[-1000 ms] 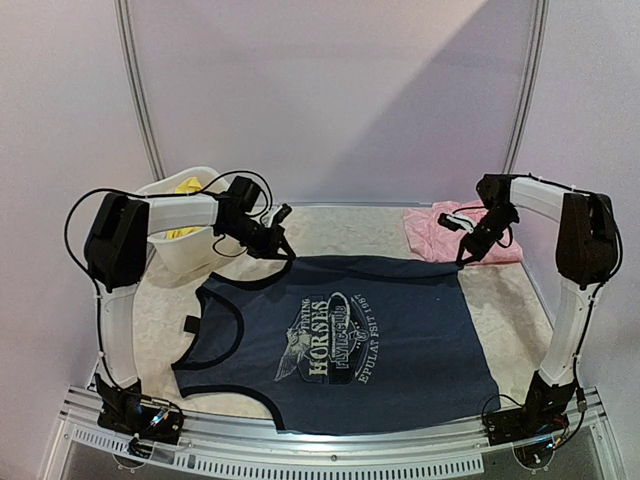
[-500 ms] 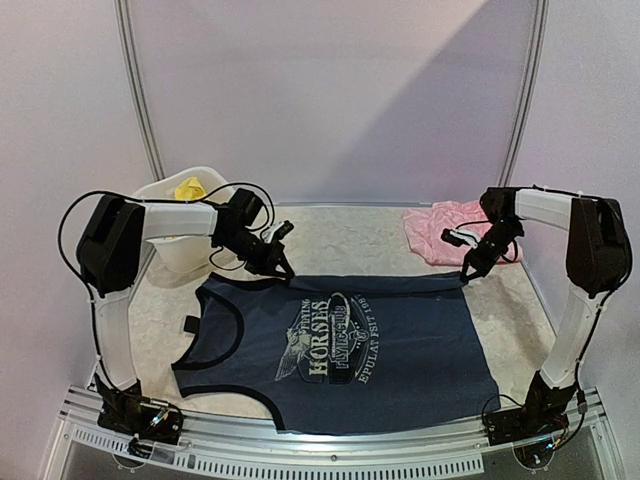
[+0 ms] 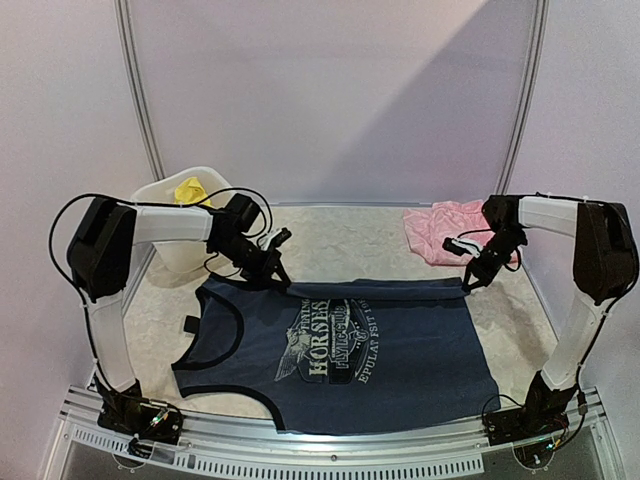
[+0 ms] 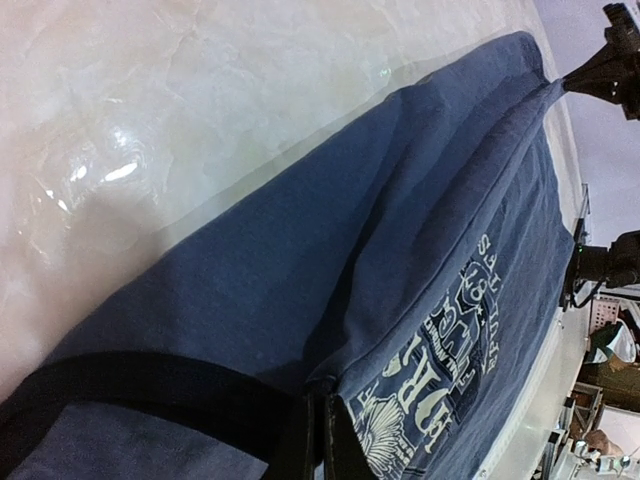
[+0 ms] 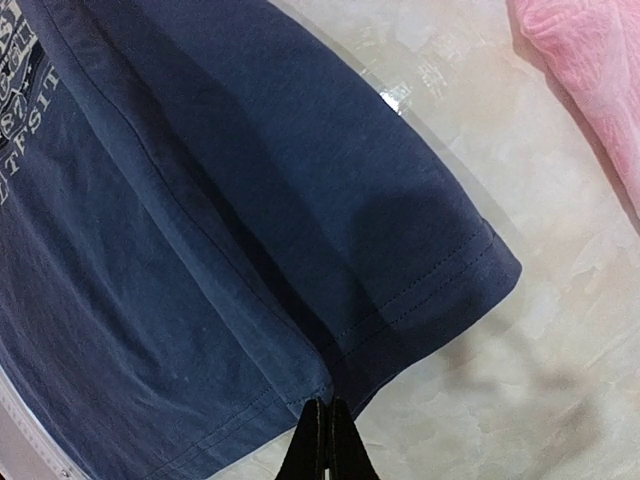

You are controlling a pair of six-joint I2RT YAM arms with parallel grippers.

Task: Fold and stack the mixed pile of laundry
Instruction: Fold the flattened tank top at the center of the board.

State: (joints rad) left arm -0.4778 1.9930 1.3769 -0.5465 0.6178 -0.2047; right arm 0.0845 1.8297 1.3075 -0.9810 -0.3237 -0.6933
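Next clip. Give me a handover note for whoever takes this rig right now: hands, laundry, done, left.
Left hand: shut on the navy top, far edge by the armhole.
Right hand: shut on the same top's far hem corner.
Top spread sideways on the table, far edge raised and doubled over. Pink piece lies crumpled at far right; yellow piece sits in the white tub, far left.
Done: first fold started.
Left: finish folding the top, fold pink and yellow pieces, stack all.
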